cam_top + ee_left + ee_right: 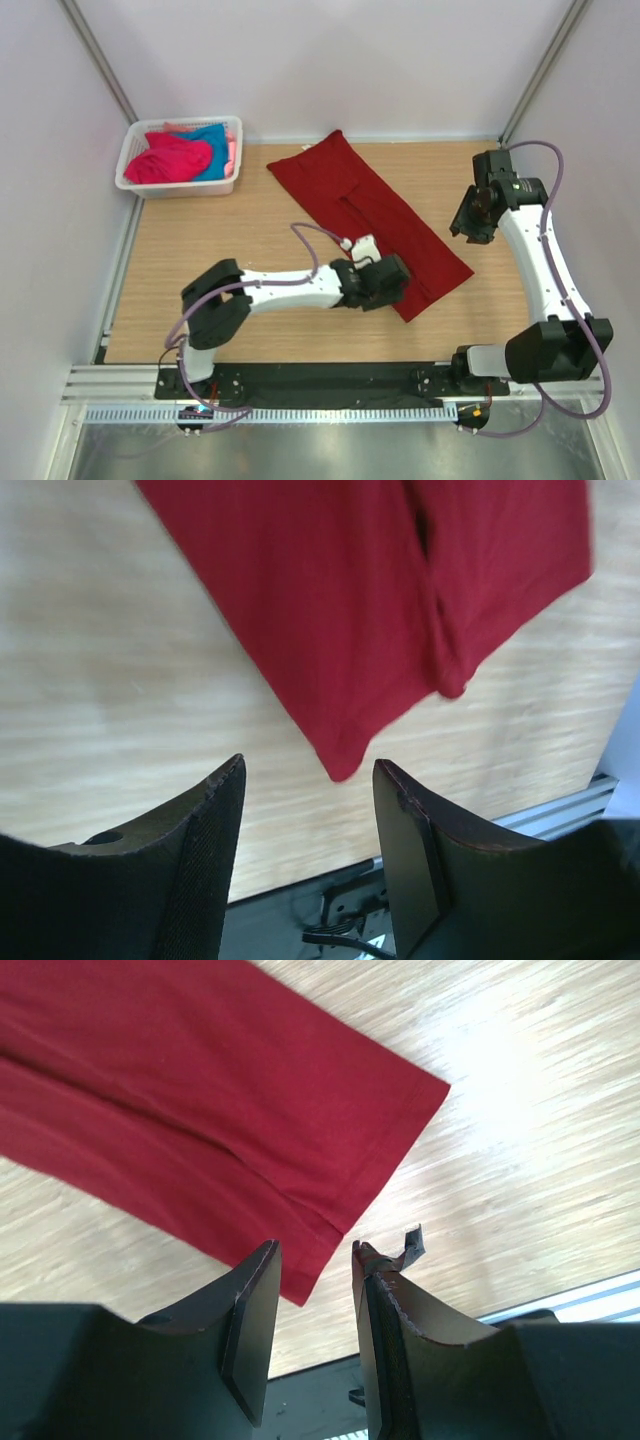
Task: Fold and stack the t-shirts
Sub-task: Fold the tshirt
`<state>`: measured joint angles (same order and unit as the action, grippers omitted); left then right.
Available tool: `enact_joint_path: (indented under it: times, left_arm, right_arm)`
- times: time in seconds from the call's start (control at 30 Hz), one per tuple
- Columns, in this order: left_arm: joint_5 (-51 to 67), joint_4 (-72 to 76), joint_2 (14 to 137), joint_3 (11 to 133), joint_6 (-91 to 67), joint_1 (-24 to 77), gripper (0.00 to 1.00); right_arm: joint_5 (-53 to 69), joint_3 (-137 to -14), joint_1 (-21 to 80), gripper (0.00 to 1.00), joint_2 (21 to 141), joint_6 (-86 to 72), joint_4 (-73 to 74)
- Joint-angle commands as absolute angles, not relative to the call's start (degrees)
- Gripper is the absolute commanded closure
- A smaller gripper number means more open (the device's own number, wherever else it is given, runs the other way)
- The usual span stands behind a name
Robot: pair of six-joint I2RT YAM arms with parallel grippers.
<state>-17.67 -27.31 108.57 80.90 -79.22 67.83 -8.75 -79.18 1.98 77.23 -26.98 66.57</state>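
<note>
I see the dark red t-shirt (370, 215), soft matte cloth folded into a long strip, lying flat and diagonal on the wood-grain surface (200, 240). Left jaws stand apart and empty at its near pointed corner. Right jaws are also apart and empty, with the stitched hem corner just beyond them.

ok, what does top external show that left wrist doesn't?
Only top external: the white basket at the far left corner, holding the pink shirt and the turquoise shirt; the right claw off to the right of the dark red shirt; and that shirt's full length, folded into a long diagonal strip.
Only left wrist: a close look at the shirt's near corner, just beyond the gap of the open left claw, nothing gripped.
Both: the dark red shirt lying on the wooden table.
</note>
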Motion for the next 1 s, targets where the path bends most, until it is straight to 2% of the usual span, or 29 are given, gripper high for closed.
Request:
enact_joint_path:
  times: [0.0,0.37,0.6,0.83,0.93,0.97]
  left_arm:
    - [-22.7,-23.3,111.2,83.3,-89.8,71.3,0.45]
    - [-20.2,-18.2,116.8,81.2,-97.2,74.0,0.50]
    - [-19.2,-17.9,118.6,81.4,-98.7,74.5,0.60]
    - [-18.8,-19.5,119.8,81.3,-99.1,74.9,0.63]
    - [-18.9,-19.6,119.4,81.2,-98.3,75.0,0.77]
    - [-19.2,-19.5,119.0,81.0,-98.1,75.2,0.87]
  right_arm:
    - [-6.9,-77.9,2.3,0.58,72.8,-26.6,68.4]
    - [-8.0,-77.4,2.2,0.58,70.8,-26.5,69.9]
    - [-9.1,-76.1,2.3,0.58,69.9,-26.2,69.7]
    - [-9.2,-76.6,2.2,0.58,69.4,-26.4,70.2]
    - [-9.0,-76.0,2.2,0.58,68.9,-26.5,70.2]
    - [-8.9,-75.8,2.3,0.58,68.8,-26.5,70.2]
